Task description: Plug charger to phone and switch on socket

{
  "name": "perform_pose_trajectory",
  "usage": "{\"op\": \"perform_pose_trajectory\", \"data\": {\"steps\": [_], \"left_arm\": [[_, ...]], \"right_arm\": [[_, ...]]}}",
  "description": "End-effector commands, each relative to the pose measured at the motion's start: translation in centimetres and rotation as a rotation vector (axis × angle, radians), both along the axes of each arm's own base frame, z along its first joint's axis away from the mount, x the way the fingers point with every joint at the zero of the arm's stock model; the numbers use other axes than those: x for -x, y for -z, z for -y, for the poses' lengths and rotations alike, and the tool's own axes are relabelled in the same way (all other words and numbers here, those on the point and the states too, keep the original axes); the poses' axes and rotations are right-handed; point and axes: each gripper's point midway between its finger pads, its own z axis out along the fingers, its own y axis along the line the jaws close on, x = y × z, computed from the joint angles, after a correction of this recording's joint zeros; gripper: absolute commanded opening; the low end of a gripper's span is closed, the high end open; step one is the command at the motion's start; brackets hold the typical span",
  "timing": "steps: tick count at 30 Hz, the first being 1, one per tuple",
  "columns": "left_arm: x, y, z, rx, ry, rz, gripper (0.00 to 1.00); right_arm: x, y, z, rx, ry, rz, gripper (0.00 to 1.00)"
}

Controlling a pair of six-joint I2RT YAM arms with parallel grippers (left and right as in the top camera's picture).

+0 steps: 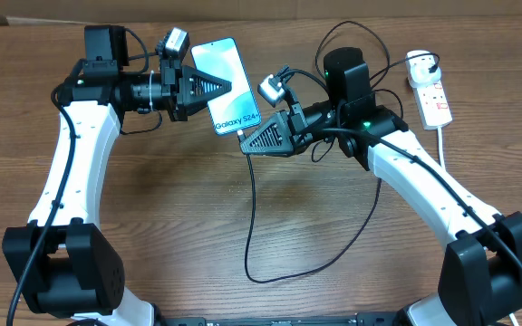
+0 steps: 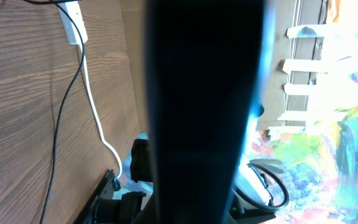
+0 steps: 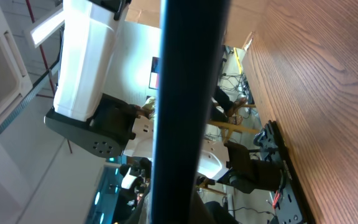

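Left gripper (image 1: 227,88) grips phone (image 1: 220,59); right gripper (image 1: 244,140) pinches charger (image 1: 251,208).

Overhead, the right gripper (image 1: 246,139) leaves the charger's (image 1: 251,208) tip in view at the phone's (image 1: 220,68) edge. A dark blurred bar (image 2: 204,112) blocks my left wrist view; another bar (image 3: 188,112) blocks the right.

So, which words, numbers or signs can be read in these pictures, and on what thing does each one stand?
"Galaxy S24": on the phone screen, at the end nearer the right arm; a small mark after it is unclear.
Red markings on the socket: too small to read.
Wall sign in the right wrist view: too blurred to read.
Left wrist view: no text.
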Motion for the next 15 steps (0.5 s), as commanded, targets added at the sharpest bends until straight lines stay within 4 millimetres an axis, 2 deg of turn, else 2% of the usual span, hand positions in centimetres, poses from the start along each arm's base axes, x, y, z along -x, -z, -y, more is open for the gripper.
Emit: {"op": "perform_pose_trajectory", "data": {"steps": [1, 15], "left_arm": [[0.78, -1.3, 0.1, 0.049, 0.036, 0.015, 0.04], [1.14, -1.8, 0.11, 0.078, 0.057, 0.016, 0.04]], "right_arm": [[-0.03, -0.71, -0.02, -0.018, -0.008, 0.033, 0.04], [-0.35, -0.73, 0.26, -0.019, 0.003, 0.035, 0.04]]}}
